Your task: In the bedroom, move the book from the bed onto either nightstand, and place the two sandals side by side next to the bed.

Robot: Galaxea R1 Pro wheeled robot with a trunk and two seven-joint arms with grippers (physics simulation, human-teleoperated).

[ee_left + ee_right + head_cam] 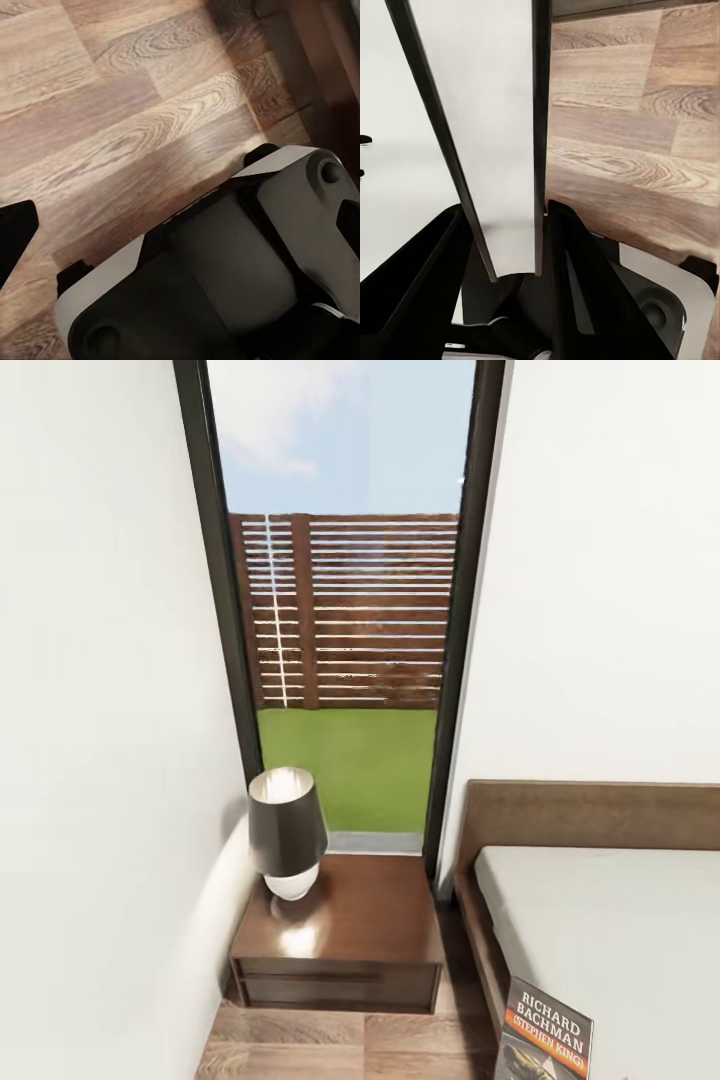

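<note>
While the book (545, 1035) was lifted at the near corner of the bed (610, 940), its orange band and white lettering facing the head camera, it appeared in the right wrist view as a thin pale slab with dark edges, standing between the two black fingers of the right hand (506, 225), which seemed clamped on its lower part. That narrow hold was the main risk, I judged: a thin paperback pinched near one end could pivot or slip out during the swing across and drop onto the wood floor (330, 1045) in the gap between bed and nightstand (340, 950). On the nightstand's tabletop, the dark-shaded lamp (287, 830) stood toward the wall side, leaving bare wood nearer the bed; a wide sweep might knock it, and a release too close to the front edge might let the book tip off. The left hand (184, 217) hung over the floor above the robot's own base (225, 277), its fingers apart and holding nothing.
</note>
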